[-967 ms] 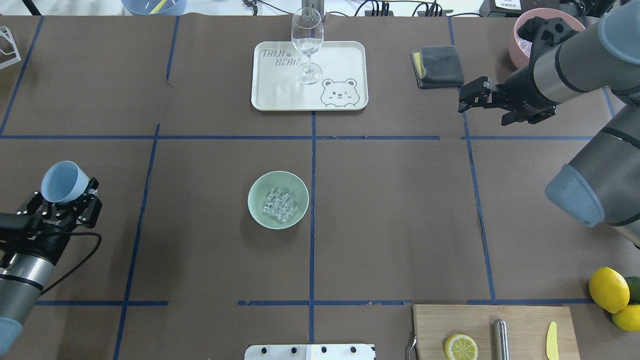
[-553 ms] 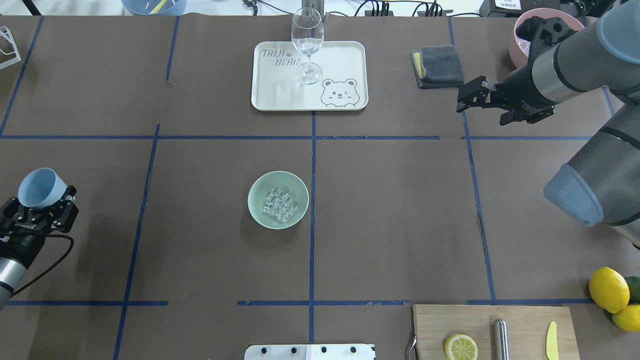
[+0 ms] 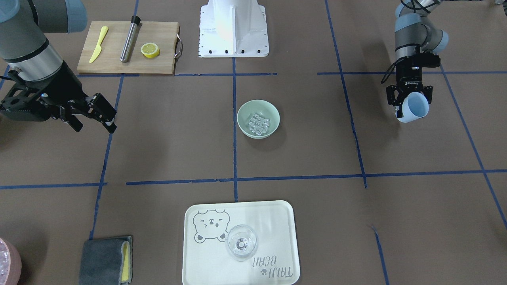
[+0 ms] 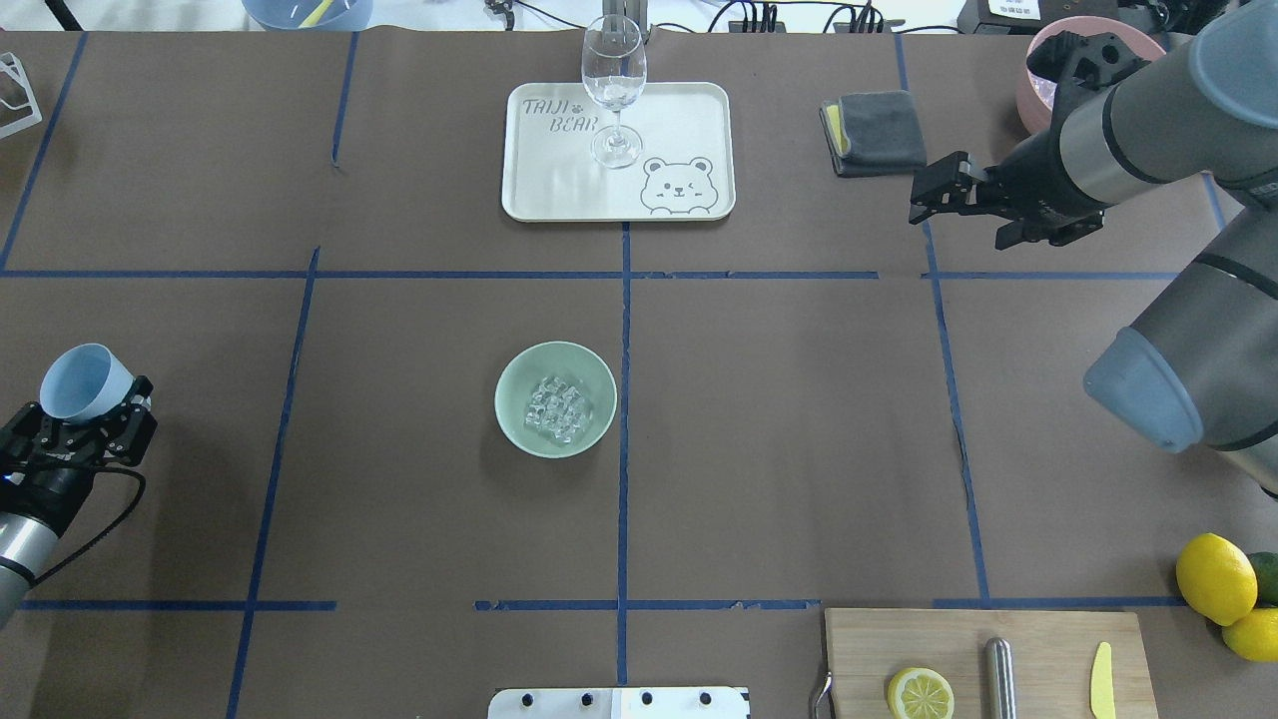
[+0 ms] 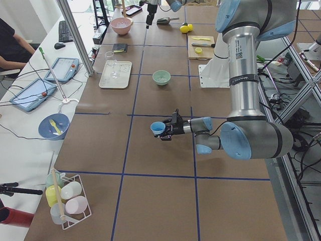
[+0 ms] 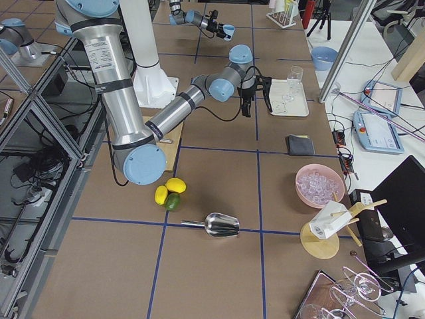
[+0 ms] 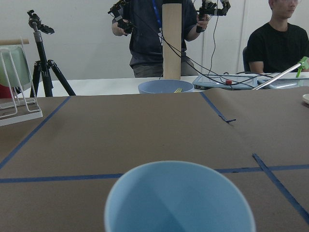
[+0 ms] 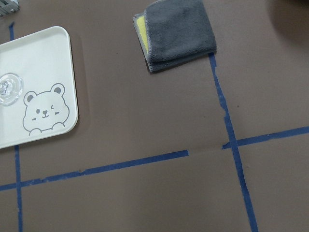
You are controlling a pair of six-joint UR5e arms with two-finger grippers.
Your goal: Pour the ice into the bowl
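Lying in a glistening heap, the ice (image 4: 557,409) fills the bottom of the bowl (image 4: 514,384), which stands upright about the middle of the table (image 4: 779,429), just left of the blue tape line that runs from the robot's edge to the far edge.

The left gripper (image 4: 92,407) hangs close to the table's left edge, well apart from the bowl. Its fingers clamp a blue cup (image 4: 78,381) by the wall, and the cup is tilted with its mouth turned up and toward the left edge. The left wrist camera looks across the cup's rim and into its pale blue inside.

The right gripper (image 4: 921,195) is near the far right corner, above the tape line there. Its fingers stand apart with nothing between them, and they point toward the table's middle.

Just beside that gripper, toward the far edge, lies a folded grey cloth (image 4: 879,130). A pink container (image 4: 1038,60) sits in the far right corner, partly hidden behind the arm.

At the middle of the far edge lies a cream tray (image 4: 689,110) with a bear drawing. A wine glass (image 4: 613,80) stands upright on it.

Along the robot's edge, right of centre, a wooden board (image 4: 1038,639) carries a lemon half (image 4: 920,692), a metal rod (image 4: 998,679) and a yellow knife (image 4: 1101,681). Whole lemons (image 4: 1214,577) rest at the right edge beside it.
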